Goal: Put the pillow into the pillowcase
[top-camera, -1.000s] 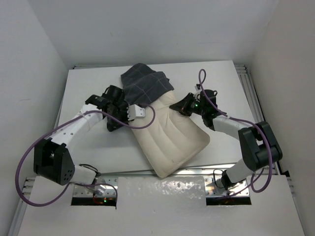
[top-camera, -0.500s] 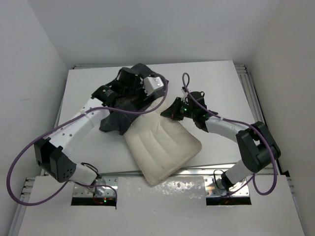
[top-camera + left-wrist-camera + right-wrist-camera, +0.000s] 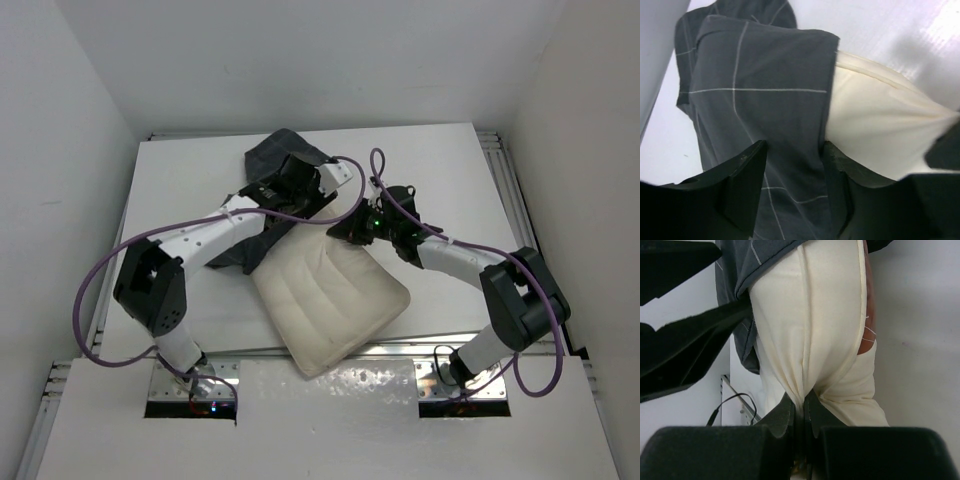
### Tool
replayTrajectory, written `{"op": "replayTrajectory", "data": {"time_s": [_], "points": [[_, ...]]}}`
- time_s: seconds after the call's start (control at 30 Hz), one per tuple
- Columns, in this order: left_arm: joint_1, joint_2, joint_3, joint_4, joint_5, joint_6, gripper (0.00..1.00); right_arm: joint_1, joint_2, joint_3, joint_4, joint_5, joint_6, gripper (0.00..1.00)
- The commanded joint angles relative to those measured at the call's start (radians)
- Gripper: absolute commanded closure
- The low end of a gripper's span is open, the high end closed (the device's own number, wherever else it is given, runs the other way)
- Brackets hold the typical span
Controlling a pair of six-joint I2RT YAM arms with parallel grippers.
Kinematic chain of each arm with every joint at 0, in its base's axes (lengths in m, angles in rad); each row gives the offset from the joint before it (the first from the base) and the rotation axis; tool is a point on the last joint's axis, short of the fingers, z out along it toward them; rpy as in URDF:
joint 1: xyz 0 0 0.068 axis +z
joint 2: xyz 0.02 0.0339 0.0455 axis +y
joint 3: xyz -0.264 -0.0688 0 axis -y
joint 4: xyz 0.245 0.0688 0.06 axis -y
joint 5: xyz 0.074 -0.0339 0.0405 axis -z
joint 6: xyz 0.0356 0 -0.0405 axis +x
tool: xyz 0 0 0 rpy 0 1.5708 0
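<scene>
The cream-white pillow [image 3: 330, 295] lies slantwise at the middle of the table. Its far end is under the dark grey checked pillowcase [image 3: 272, 158], which also hangs down the pillow's left side. My left gripper [image 3: 292, 203] hovers over that far end. In the left wrist view its jaws [image 3: 792, 185] stand apart, with pillowcase cloth [image 3: 760, 90] flat between them and the pillow [image 3: 875, 125] to the right. My right gripper [image 3: 347, 228] is at the pillow's far right edge. In the right wrist view it [image 3: 802, 402] is shut on a pinch of pillow fabric [image 3: 810, 315], with the pillowcase [image 3: 740, 260] beyond.
The white table [image 3: 440, 170] is boxed in by white walls on the left, back and right. A metal rail [image 3: 505, 175] runs along its right edge. Purple cables [image 3: 100, 290] loop from both arms.
My left arm has swung from the pillow's left side up and over to the covered far end. The pillow has slid left, and the pillowcase now drapes down its left side.
</scene>
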Motion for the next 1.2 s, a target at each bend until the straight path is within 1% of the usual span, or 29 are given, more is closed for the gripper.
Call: {"op": "replayTrajectory", "data": {"time_s": [0.0,0.03,0.07,0.1,0.13,0.17,0.2,0.23,0.33,0.37,0.43,0.5,0.57,0.63,0.67,0.7,0.77,0.83,0.9,1.0,1.07,1.17], "points": [[-0.009,0.021,-0.003,0.111,-0.089,-0.027,0.54,0.016,-0.031,0.037,0.113,-0.042,0.021,1.0],[-0.007,0.032,-0.006,0.119,-0.101,-0.029,0.62,0.016,-0.031,0.039,0.113,-0.042,0.02,1.0],[-0.007,0.034,-0.008,0.123,-0.1,-0.029,0.66,0.016,-0.029,0.04,0.111,-0.044,0.018,1.0],[-0.007,0.035,-0.008,0.126,-0.089,-0.032,0.76,0.016,-0.028,0.04,0.111,-0.045,0.018,1.0],[-0.009,0.034,-0.006,0.123,-0.08,-0.035,0.82,0.016,-0.026,0.042,0.11,-0.045,0.018,1.0],[-0.01,0.029,-0.005,0.114,-0.05,-0.039,0.93,0.016,-0.026,0.042,0.11,-0.047,0.018,1.0],[-0.01,0.021,-0.005,0.106,-0.033,-0.044,0.97,0.016,-0.025,0.043,0.108,-0.047,0.017,1.0],[-0.01,0.003,-0.005,0.103,-0.011,-0.044,1.0,0.016,-0.023,0.048,0.105,-0.05,0.011,1.0],[-0.023,-0.037,0.004,0.065,0.089,-0.032,1.0,0.019,-0.011,0.094,0.062,-0.065,-0.031,1.0],[-0.029,-0.048,0.03,0.027,0.13,-0.027,1.0,0.025,-0.005,0.115,0.003,-0.07,-0.081,1.0],[-0.052,-0.054,0.063,-0.01,0.179,-0.022,1.0,0.039,0.0,0.184,-0.063,-0.07,-0.143,1.0],[-0.067,-0.057,0.127,-0.073,0.239,-0.001,1.0,0.057,0.0,0.215,-0.113,-0.072,-0.192,1.0],[-0.095,-0.054,0.188,-0.132,0.27,0.016,1.0,0.062,-0.005,0.232,-0.119,-0.078,-0.226,1.0],[-0.106,-0.052,0.218,-0.174,0.319,0.04,1.0,0.062,-0.023,0.217,-0.072,-0.09,-0.218,1.0],[-0.107,-0.055,0.224,-0.214,0.371,0.051,1.0,0.06,-0.032,0.209,-0.05,-0.091,-0.212,1.0],[-0.107,-0.06,0.219,-0.235,0.394,0.076,1.0,0.06,-0.041,0.202,-0.004,-0.091,-0.201,1.0],[-0.107,-0.083,0.184,-0.275,0.426,0.086,1.0,0.057,-0.066,0.188,0.033,-0.078,-0.184,1.0],[-0.104,-0.115,0.158,-0.303,0.455,0.105,1.0,0.028,-0.087,0.137,0.157,-0.072,-0.094,1.0],[-0.104,-0.152,0.13,-0.351,0.445,0.131,1.0,-0.027,-0.1,0.088,0.294,-0.075,0.016,1.0],[-0.103,-0.193,0.1,-0.394,0.422,0.159,1.0,-0.073,-0.113,0.091,0.309,-0.073,0.031,1.0],[-0.104,-0.203,0.077,-0.415,0.429,0.171,1.0,-0.076,-0.113,0.1,0.306,-0.058,0.026,1.0],[-0.11,-0.215,0.055,-0.437,0.472,0.182,1.0,-0.078,-0.094,0.111,0.37,-0.046,0.081,1.0]]}}
